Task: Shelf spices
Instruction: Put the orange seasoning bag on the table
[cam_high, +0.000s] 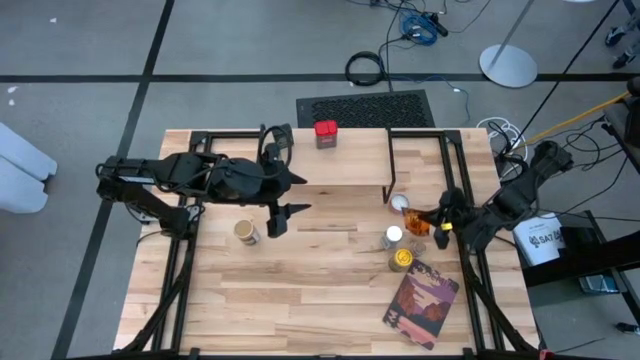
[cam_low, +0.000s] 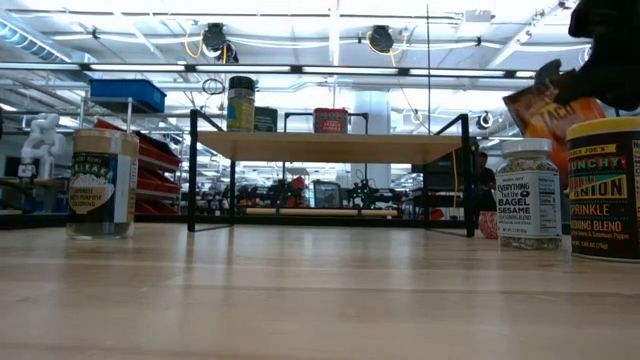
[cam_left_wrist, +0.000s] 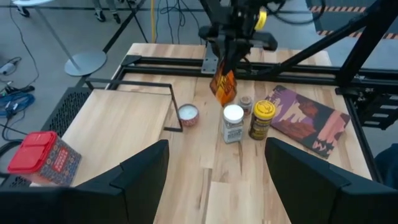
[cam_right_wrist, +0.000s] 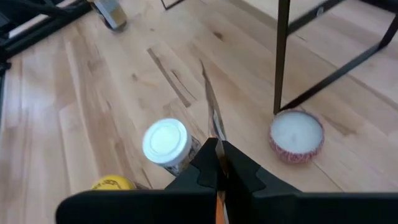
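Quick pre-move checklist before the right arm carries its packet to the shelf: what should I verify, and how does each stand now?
1. Right gripper shut on the orange packet: ok.
2. Packet lifted off the table: ok, low view shows it raised.
3. White-lidded jar and yellow-lidded jar close beneath the packet: not ok, lift higher first.
4. Free room on the shelf: ok.
5. Left gripper open, clear of the path: ok.

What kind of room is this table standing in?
Probably a robotics lab or workshop: ceiling strip lights over storage racks with a blue bin, loose cables on the grey floor, and two robot arms at the table.
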